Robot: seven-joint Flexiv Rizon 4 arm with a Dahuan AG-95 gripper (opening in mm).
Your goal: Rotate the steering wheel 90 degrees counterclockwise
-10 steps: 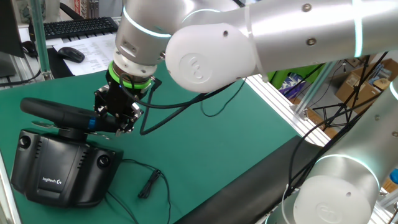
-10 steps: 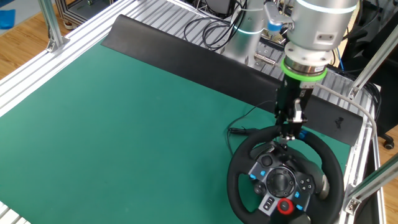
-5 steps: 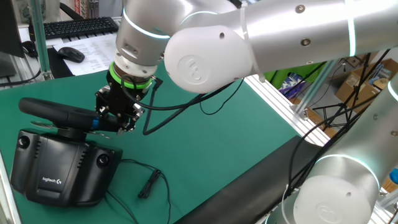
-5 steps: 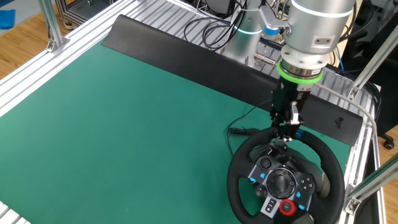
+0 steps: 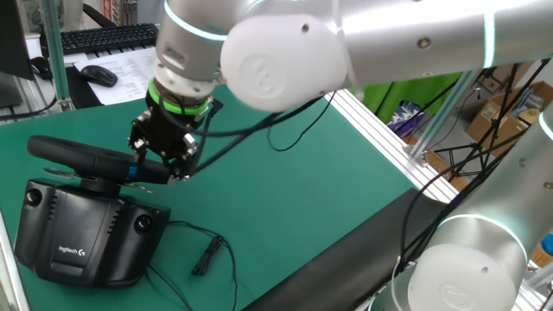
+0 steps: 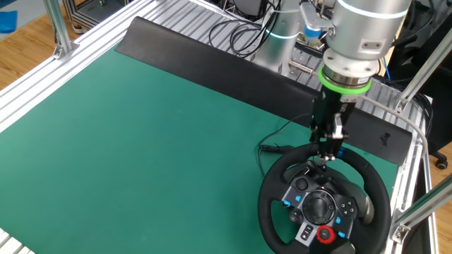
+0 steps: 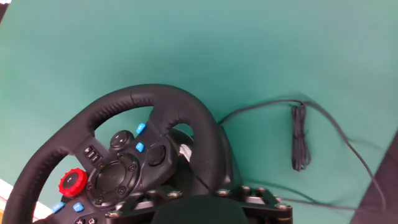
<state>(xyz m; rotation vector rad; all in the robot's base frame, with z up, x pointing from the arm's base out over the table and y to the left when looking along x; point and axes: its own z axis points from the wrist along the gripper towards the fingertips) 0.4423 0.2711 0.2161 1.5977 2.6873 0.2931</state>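
My gripper [image 6: 329,152] hangs pointing down with its jaws spread, astride the steering wheel's rim — the rim is right between my fingertips.

Black steering wheel [image 6: 321,204], blue buttons [image 7: 140,129], red knob [image 7: 73,182]; green mat [image 6: 155,134]; my arm [image 5: 389,43] silver, green ring [image 6: 344,81].

a black cable [image 7: 300,143] lies on the green mat [image 6: 155,134]; keyboard [image 5: 108,36] behind.

End effector [image 6: 329,148] at steering wheel [image 6: 279,173] — cable [image 7: 300,140] beside.
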